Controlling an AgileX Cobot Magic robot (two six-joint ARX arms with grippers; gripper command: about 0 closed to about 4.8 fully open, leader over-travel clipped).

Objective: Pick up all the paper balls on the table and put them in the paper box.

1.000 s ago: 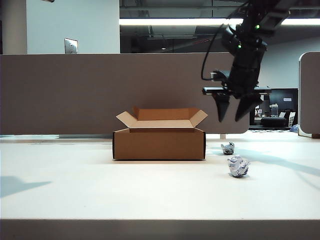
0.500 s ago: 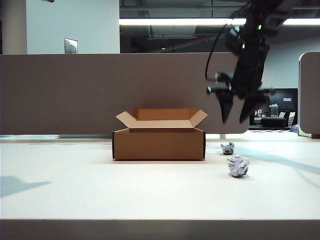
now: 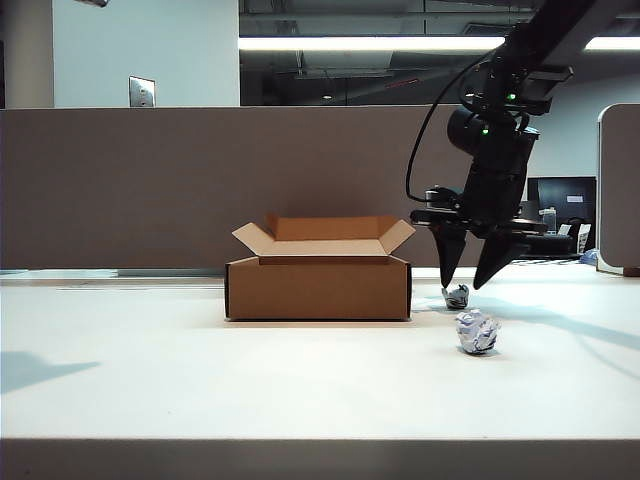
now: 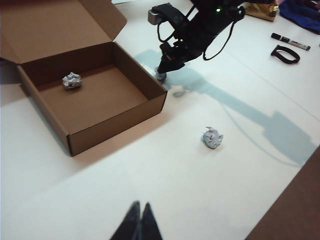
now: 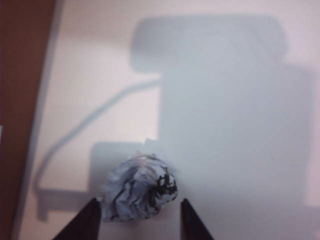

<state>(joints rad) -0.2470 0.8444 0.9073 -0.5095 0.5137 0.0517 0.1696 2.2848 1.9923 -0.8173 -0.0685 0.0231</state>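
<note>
The paper box (image 3: 318, 288) stands open on the white table (image 3: 200, 380). One paper ball (image 4: 71, 80) lies inside it. A second paper ball (image 3: 456, 296) sits just right of the box, and a third (image 3: 477, 332) lies nearer the front. My right gripper (image 3: 462, 285) points down just above the second ball, open. In the right wrist view its fingers flank that ball (image 5: 139, 187) without touching it. My left gripper (image 4: 141, 205) is shut and empty, hovering high over bare table in front of the box, and is out of the exterior view.
A grey partition panel (image 3: 150, 180) runs behind the table. A marker (image 4: 292, 42) and a black strap (image 4: 286, 52) lie far off on the table beyond the right arm. The box's brown side wall (image 5: 20, 100) stands close beside the right gripper.
My right gripper has come down from well above the table to just over the ball beside the box. The box and both outer balls have not moved.
</note>
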